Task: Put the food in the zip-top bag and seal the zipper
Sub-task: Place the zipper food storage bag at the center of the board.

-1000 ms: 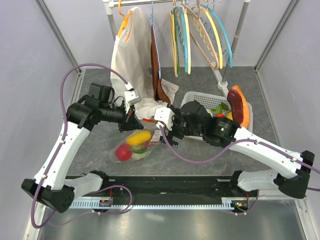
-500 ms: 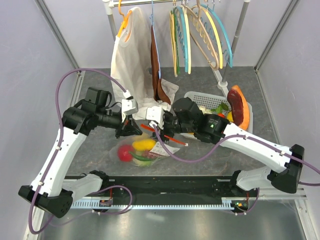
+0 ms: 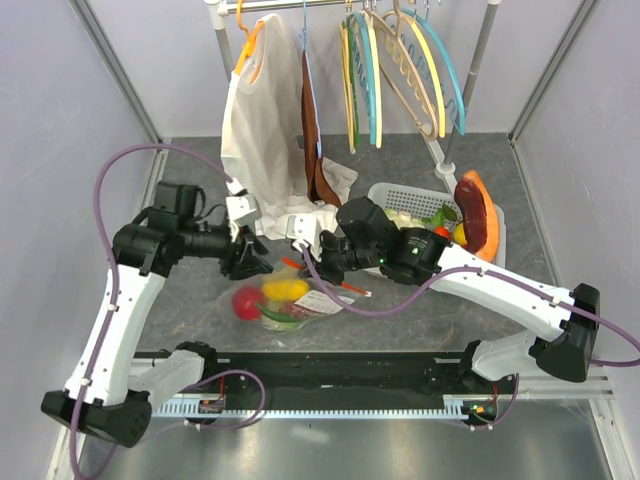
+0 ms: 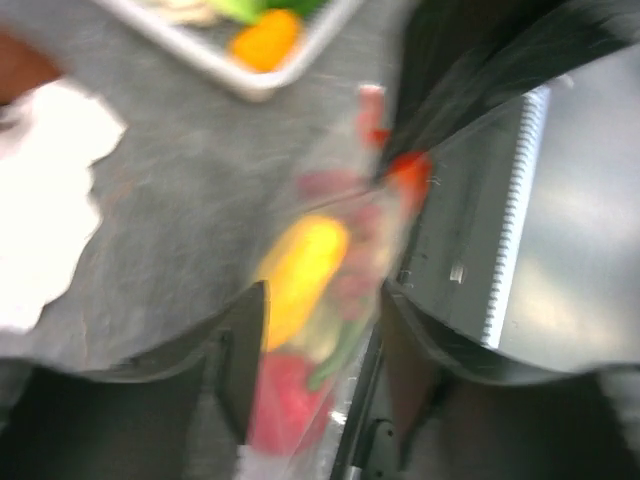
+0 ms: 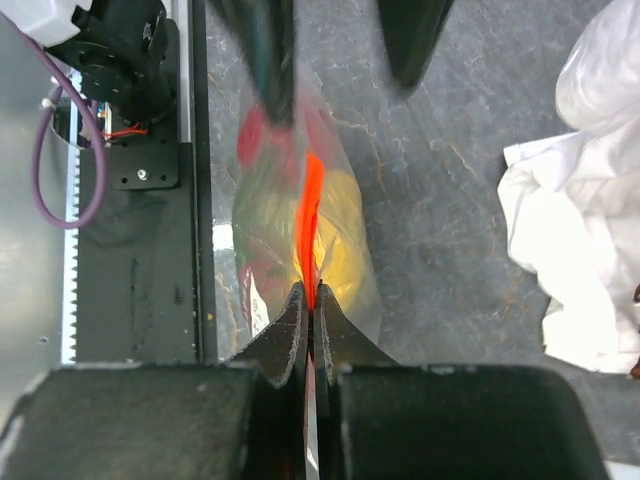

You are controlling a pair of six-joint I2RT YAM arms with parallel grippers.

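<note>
A grey speckled table point(image 3: 400, 170) fills the floor of the cell, with a rail of coloured hangers and a white garment along the far side and a white slotted basket point(image 3: 385, 192) at the right. The clear crinkly zip-top bag point(image 3: 305, 305) lies near the middle of the table, towards the near edge. A yellow oblong toy fruit point(image 3: 285, 289), a red round one point(image 3: 245, 303) and a green piece point(image 3: 280, 316) are inside it.

The right gripper point(image 5: 310, 298) has its fingers pressed together on the thin orange-red zipper strip point(image 5: 311, 200). From that pinch the strip's long axis runs leftwards across the bag's mouth, straight at the left gripper point(image 4: 322, 310). The left gripper's fingers stand apart over the bag's left end. The left wrist view is blurred, so whether either finger touches the plastic cannot be told.

Sealing probably calls for the right gripper, the one already on the strip, to slide left along that line. More toy food sits in the basket.
</note>
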